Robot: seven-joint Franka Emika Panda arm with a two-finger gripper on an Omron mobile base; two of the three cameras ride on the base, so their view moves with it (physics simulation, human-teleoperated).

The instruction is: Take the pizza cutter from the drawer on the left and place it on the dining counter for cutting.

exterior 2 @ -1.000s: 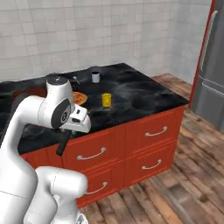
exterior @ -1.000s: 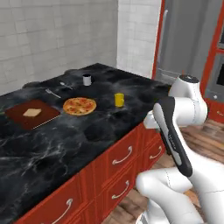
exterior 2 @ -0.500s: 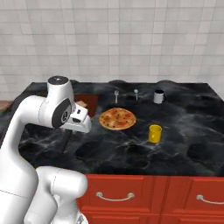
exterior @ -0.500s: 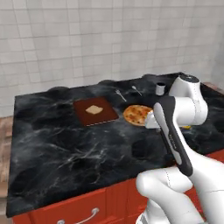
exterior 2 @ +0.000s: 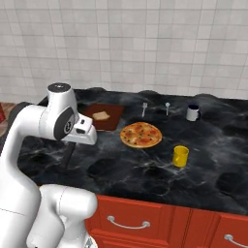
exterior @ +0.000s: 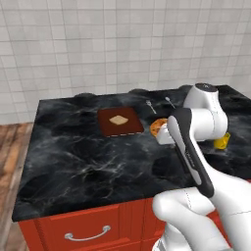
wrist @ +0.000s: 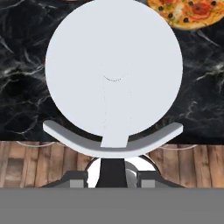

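The counter (exterior 2: 145, 169) carried a pizza (exterior 2: 141, 134), yellow cup (exterior 2: 180, 156), dark mug (exterior 2: 193, 113), fork (exterior 2: 144, 109), spoon (exterior 2: 167, 107) and a board (exterior 2: 102, 117) bearing toast (exterior 2: 100, 115). The arm (exterior 2: 58, 118) stood at left.

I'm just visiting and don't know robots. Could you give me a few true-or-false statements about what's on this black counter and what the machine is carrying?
1. The gripper holds the pizza cutter. True.
2. The pizza lies on the red board. False: it lies on the dining counter beside the board.
3. The yellow cup stands nearer the counter's front edge than the dark mug. True.
4. The board is bare. False: a slice of bread lies on it.
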